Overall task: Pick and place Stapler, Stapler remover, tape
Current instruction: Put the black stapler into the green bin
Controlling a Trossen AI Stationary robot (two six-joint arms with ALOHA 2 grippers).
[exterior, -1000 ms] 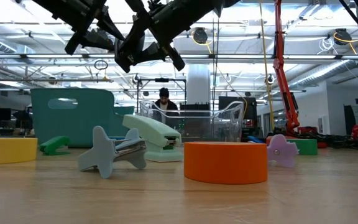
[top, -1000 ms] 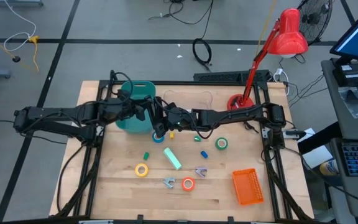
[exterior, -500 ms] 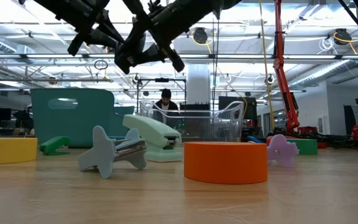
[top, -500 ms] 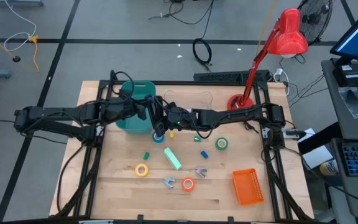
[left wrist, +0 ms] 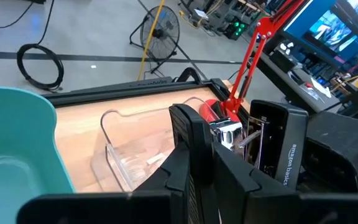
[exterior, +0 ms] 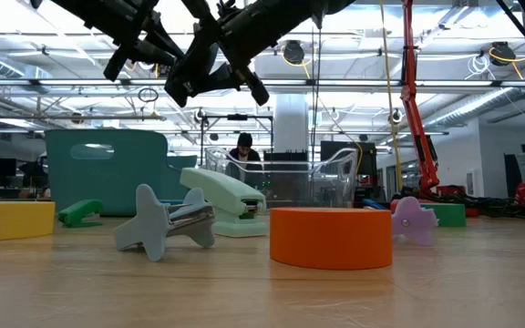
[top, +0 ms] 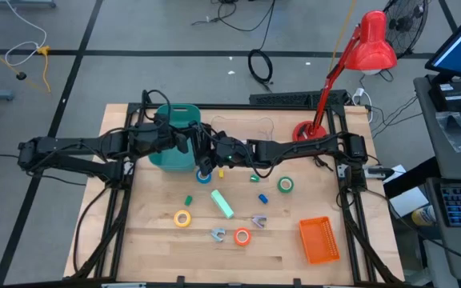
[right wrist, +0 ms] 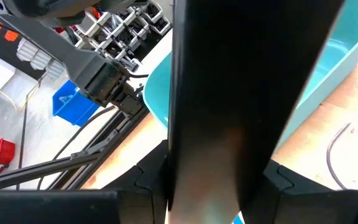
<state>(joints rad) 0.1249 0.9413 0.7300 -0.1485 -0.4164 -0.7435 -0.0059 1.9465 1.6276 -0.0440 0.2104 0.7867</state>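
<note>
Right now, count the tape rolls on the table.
4. Blue roll beside the teal bin, partly under the arms; green roll at right; yellow roll and orange roll near the front.

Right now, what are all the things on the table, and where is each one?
Tape rolls: four; blue beneath the grippers, green right, yellow front left, orange front centre.
Staplers: one mint green, centre; one small green, left of it.
Staple removers: two; grey beside the orange roll, purple right of centre.
Teal bin: one, back left.
Clear container: one, back centre.
Orange basket: one, front right.
Red lamp: one, back right.
Left gripper: by the teal bin.
Right gripper: above the blue roll.
</note>
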